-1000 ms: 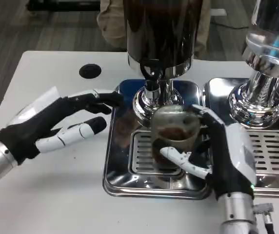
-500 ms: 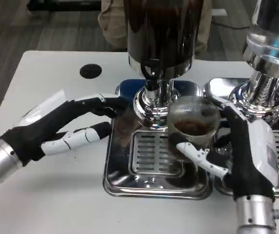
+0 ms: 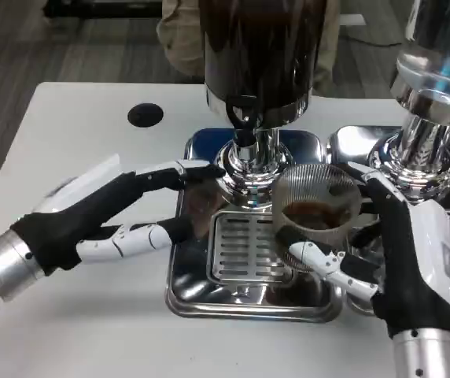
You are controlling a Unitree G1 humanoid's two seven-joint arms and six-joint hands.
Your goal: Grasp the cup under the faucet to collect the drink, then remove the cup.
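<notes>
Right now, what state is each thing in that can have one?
cup: held by the right robot hand, dark drink inside, off to the right of the faucet.
right robot hand: grips the cup.
left robot hand: holds nothing, fingers spread toward the dispenser base.
faucet: no stream visible.
drip tray: no cup standing on its grate.

right hand (image 3: 402,256) grips cup (image 3: 313,206) above drip tray (image 3: 209,295) | left hand (image 3: 103,216) spread, above tray's left edge
</notes>
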